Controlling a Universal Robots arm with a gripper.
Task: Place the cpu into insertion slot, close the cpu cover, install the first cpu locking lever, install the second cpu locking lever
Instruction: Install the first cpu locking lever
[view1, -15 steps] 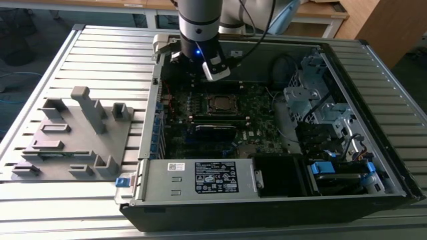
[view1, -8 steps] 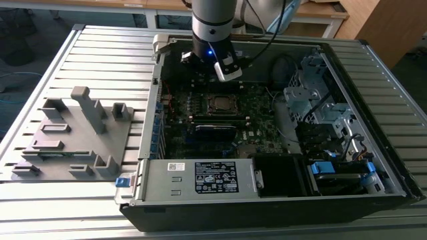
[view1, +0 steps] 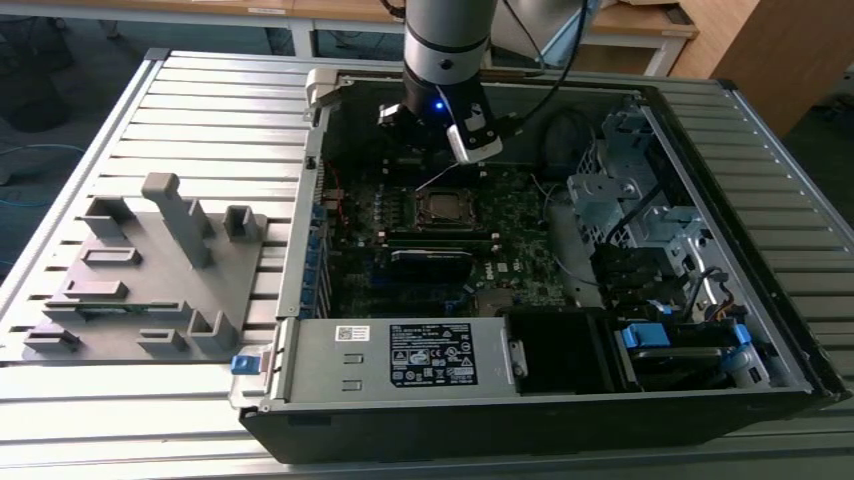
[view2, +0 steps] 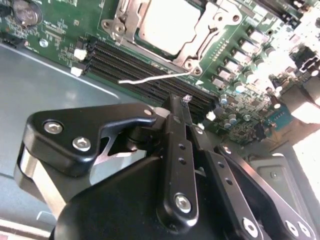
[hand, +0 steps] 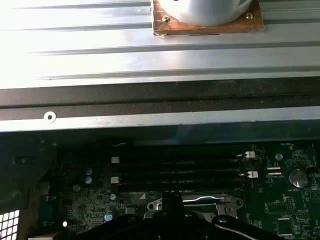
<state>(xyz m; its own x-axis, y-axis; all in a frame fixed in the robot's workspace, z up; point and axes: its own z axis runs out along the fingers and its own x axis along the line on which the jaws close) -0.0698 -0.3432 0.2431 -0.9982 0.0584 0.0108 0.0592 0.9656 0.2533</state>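
**Exterior view**
- Arm: the arm (view1: 447, 40) comes straight down into the open computer case (view1: 747, 300). The case lies on a metal table (view1: 214, 110).
- Gripper: the gripper (view1: 451, 150) hangs above the insertion slot (view1: 445, 207), a bit toward the case's far wall. It does not touch the slot.
- Lever: a thin locking lever (view1: 435, 180) sticks up from the insertion slot's edge toward the gripper.
- Grey box: the box with the white label (view1: 400, 355) is well apart from the insertion slot.
- Grey stand: it (view1: 147, 270) sits outside the case, far from the insertion slot, on the exterior view's left.

**Second wrist view**
- Fingers: the black fingers (view2: 175, 115) look pressed together, with nothing between them.
- Cpu: the cpu (view2: 167, 22) lies flat inside the insertion slot, its pale top showing.
- Cpu cover: the cpu cover (view2: 122, 22) lies flat around the cpu.
- Lever: the thin silver lever lies over the memory slots (view2: 130, 60), between the insertion slot and the fingertips. It is near the fingers but apart from them.

**First wrist view**
- Gripper: its dark tip sits just beside the insertion slot's shiny edge.
- Memory slots: they lie just past the insertion slot. The case wall and the table come after them.
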